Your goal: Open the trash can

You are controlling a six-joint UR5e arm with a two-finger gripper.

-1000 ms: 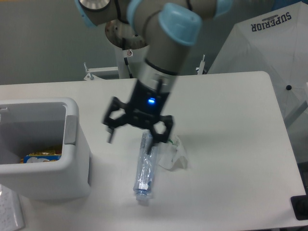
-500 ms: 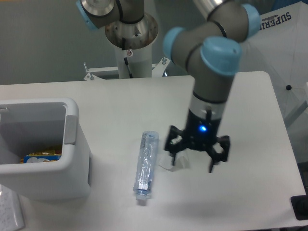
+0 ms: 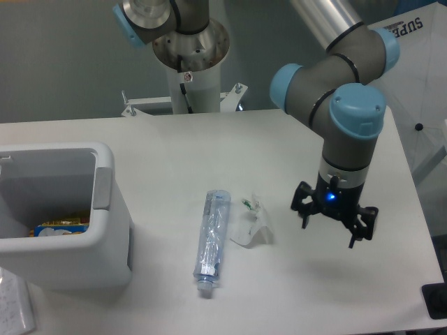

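The white boxy trash can (image 3: 105,258) stands at the left edge of the table. Its top is open and I see into it; a yellow packet (image 3: 63,227) lies inside. A grey push-tab (image 3: 103,188) sits on its right rim. The lid is not visible. My gripper (image 3: 330,228) hangs over the right part of the table, far from the can, fingers spread and empty.
A clear crushed plastic bottle (image 3: 211,240) lies on the table between the can and the gripper. A small crumpled clear wrapper (image 3: 251,222) lies beside it. A white folded umbrella-like cover (image 3: 412,84) stands off the table's right side.
The arm has swung from above the bottle rightward across the table and now hovers near the right side. The bottle and the can have not moved.
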